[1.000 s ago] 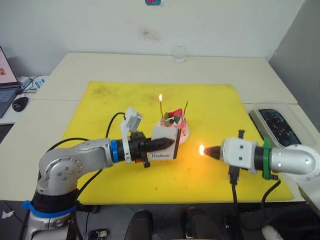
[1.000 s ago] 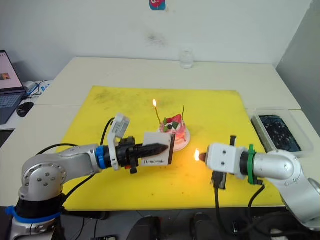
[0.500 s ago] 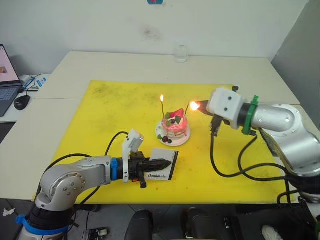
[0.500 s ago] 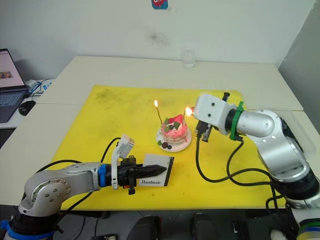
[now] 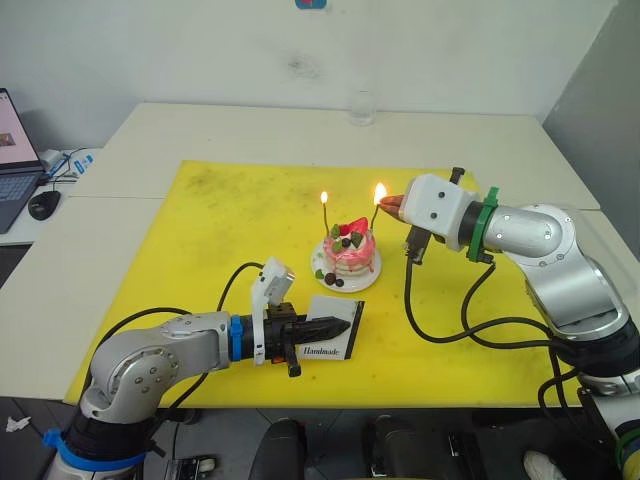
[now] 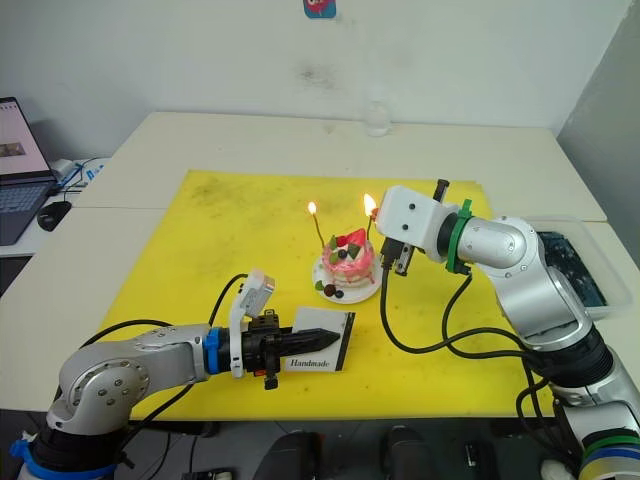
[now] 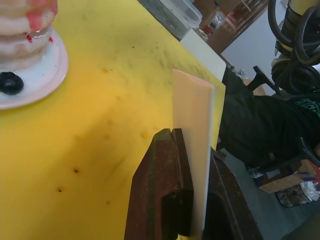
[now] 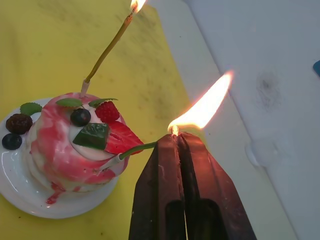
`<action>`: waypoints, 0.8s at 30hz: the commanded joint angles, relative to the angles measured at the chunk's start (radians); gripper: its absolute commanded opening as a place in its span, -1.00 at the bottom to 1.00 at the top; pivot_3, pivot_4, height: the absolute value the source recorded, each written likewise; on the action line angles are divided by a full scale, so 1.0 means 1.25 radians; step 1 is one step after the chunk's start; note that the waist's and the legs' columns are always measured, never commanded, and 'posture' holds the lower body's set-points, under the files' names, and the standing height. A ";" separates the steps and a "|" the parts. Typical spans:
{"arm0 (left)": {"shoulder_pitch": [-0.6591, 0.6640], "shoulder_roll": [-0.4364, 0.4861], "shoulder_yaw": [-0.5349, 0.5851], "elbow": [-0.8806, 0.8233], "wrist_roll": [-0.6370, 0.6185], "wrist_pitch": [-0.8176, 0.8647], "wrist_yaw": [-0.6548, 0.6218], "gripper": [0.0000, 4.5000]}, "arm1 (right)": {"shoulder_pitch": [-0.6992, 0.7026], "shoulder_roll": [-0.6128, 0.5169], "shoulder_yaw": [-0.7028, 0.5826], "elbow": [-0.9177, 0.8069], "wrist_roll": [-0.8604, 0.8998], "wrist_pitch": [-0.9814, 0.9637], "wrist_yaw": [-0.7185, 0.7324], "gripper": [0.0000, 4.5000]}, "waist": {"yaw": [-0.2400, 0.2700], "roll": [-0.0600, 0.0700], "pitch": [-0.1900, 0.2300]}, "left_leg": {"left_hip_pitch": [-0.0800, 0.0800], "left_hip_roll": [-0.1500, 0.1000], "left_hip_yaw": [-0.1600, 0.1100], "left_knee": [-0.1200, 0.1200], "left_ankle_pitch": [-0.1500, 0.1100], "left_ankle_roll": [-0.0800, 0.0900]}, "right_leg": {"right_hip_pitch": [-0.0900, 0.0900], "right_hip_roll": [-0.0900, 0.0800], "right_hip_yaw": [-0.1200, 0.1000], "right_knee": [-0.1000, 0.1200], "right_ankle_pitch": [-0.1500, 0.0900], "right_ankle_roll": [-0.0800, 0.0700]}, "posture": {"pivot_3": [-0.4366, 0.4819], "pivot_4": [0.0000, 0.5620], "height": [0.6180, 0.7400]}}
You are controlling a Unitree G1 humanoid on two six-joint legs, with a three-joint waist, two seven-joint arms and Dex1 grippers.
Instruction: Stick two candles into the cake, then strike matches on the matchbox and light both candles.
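Now the right gripper pinches a burning match beside the cake, flame maybe touching the second candle. Left gripper squeezes the matchbox.

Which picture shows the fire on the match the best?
The right wrist view: the match flame burns big at the tip of the right claw, beside the cake. In both eye views it is only a small glow by the cake.

Both arms extended, left claw and right claw clamped
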 commanded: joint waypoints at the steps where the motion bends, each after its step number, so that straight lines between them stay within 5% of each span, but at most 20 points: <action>1: -0.018 -0.005 0.004 -0.030 -0.022 0.002 0.005 -1.00 | -0.001 -0.005 -0.019 -0.009 -0.014 -0.020 0.000 -0.98 | 0.000 0.000 0.000 | 0.000 0.000 0.000 0.000 0.000 0.000 | 0.000 0.000 0.000 0.000 0.000 0.000 | -0.05 -0.47 1.00; 24: -0.029 -0.011 -0.006 -0.027 -0.030 0.004 0.013 -1.00 | 0.014 -0.001 -0.022 -0.008 -0.036 -0.026 0.004 -0.98 | 0.000 0.000 0.000 | 0.000 0.000 0.000 0.000 0.000 0.000 | 0.000 0.000 0.000 0.000 0.000 0.000 | -0.05 -0.47 1.00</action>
